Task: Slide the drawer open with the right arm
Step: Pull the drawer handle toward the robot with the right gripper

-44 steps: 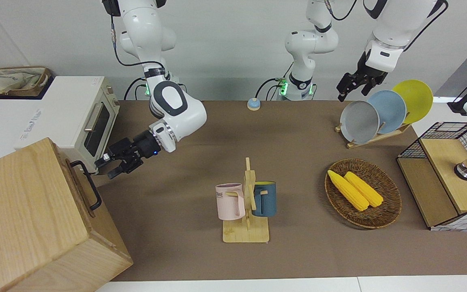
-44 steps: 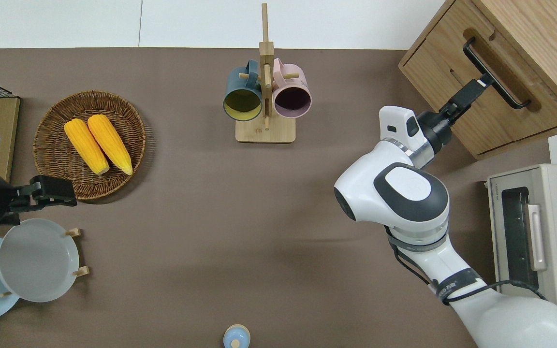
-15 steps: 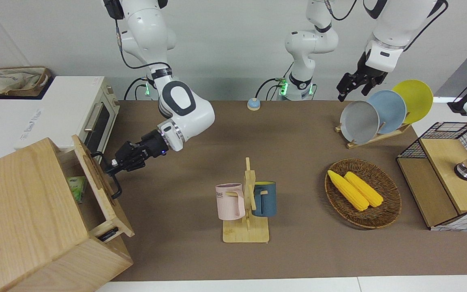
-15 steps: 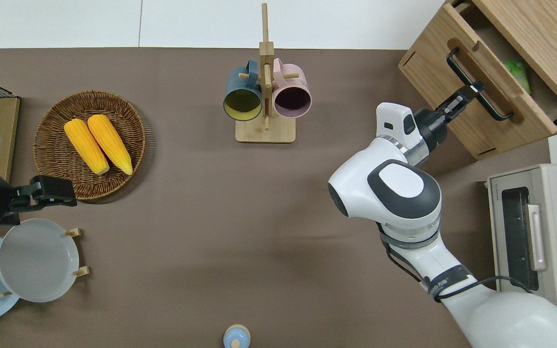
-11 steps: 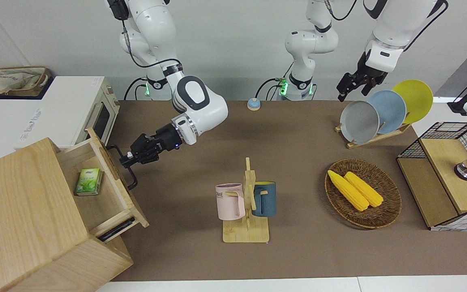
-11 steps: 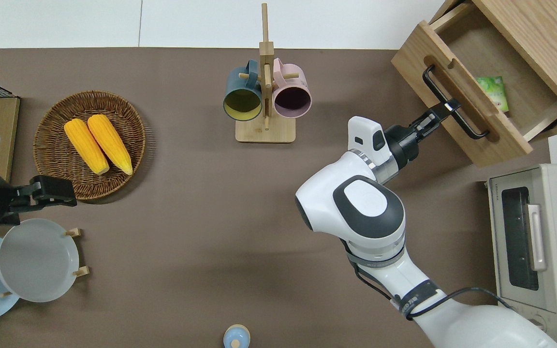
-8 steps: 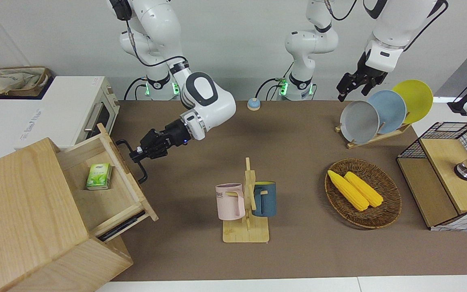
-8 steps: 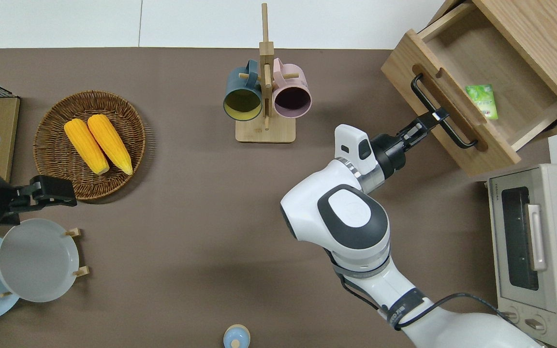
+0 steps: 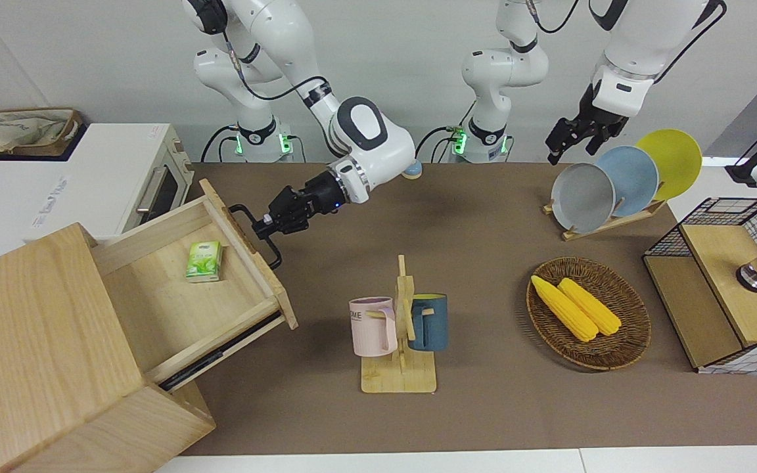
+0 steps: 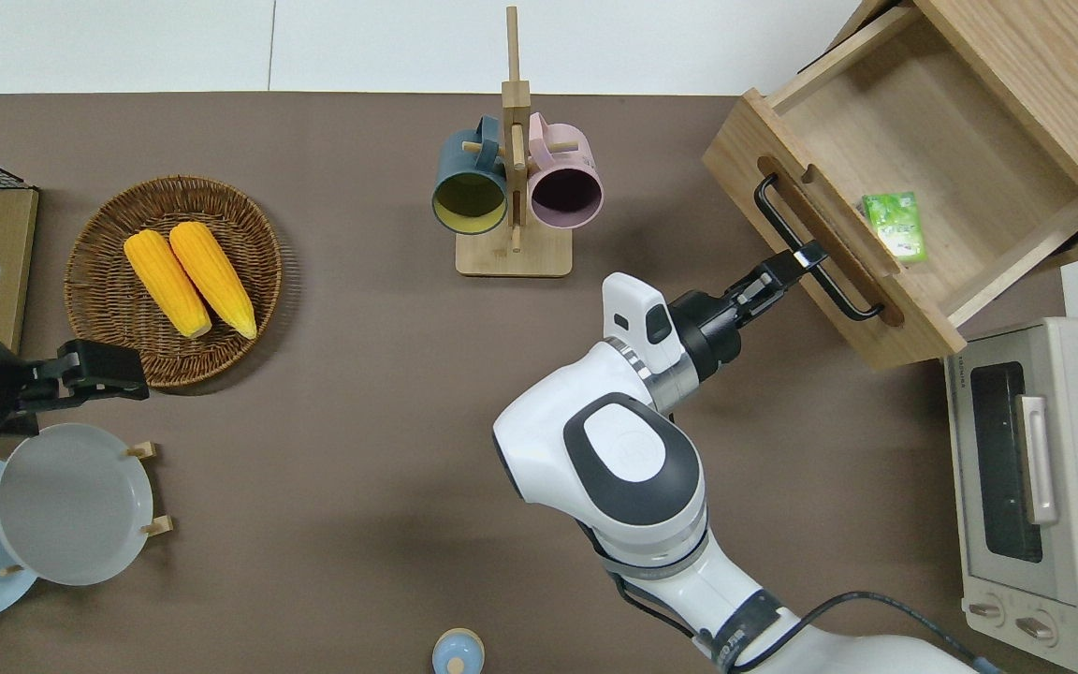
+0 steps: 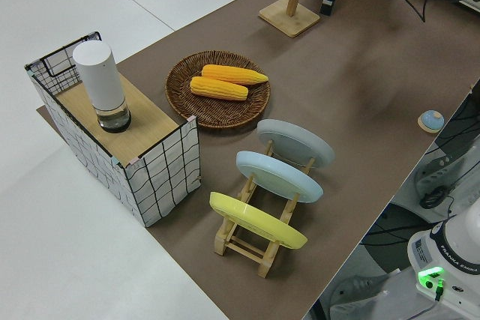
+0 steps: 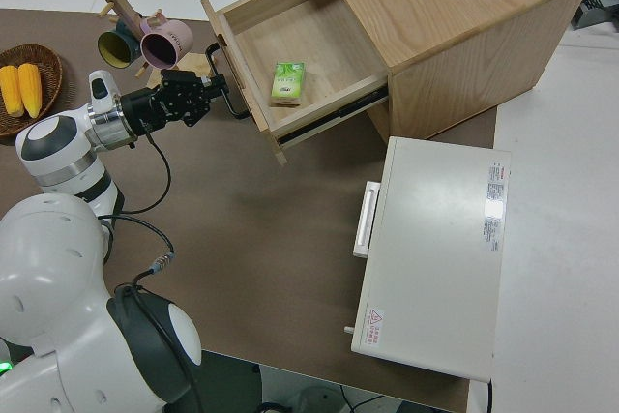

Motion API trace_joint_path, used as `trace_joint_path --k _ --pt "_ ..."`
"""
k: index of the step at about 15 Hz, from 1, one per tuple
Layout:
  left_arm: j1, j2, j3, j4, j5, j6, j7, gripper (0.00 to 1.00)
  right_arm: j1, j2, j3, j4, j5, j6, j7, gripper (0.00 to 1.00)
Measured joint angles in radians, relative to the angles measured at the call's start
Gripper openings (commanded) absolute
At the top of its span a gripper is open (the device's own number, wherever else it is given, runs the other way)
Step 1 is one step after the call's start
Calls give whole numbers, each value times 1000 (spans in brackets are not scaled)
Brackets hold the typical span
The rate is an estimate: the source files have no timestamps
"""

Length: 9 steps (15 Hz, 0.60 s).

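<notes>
The light-wood drawer [image 9: 175, 302] stands pulled far out of the big pale cabinet [image 9: 30, 328]. It also shows in the overhead view [image 10: 951, 140] and the right side view [image 12: 290, 41]. My right gripper [image 9: 261, 230], blue light at its wrist, is shut on the drawer's black bar handle [image 10: 782, 229] near its middle; the grip also shows in the overhead view [image 10: 806, 255] and the right side view [image 12: 215, 84]. A small green packet [image 9: 204, 261] lies inside the drawer. My left arm is parked, its gripper [image 9: 559, 148] up in the air.
A white toaster oven [image 9: 122, 177] stands beside the cabinet, nearer to the robots. A wooden mug rack [image 9: 401, 328] with a pink and a blue mug stands mid-table. A wicker basket [image 9: 635, 335] with corn, a plate rack [image 9: 615, 180] and a wire-grid box [image 9: 727, 282] stand toward the left arm's end.
My right gripper has pulled the handle toward the table's middle. The drawer went from shut to far out, and the green packet inside has come into view. The left arm has not moved.
</notes>
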Motion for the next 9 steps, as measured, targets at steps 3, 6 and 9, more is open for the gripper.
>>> trace_joint_path --k 3,6,9 --pt "0 0 0 0 0 0 0 993 10 2 37 5 22 -37 0 12" --pt "0 0 0 0 0 0 0 993 23 4 62 8 43 -70 0 12" --pt "0 0 0 0 0 0 0 993 26 8 64 16 53 -80 0 23"
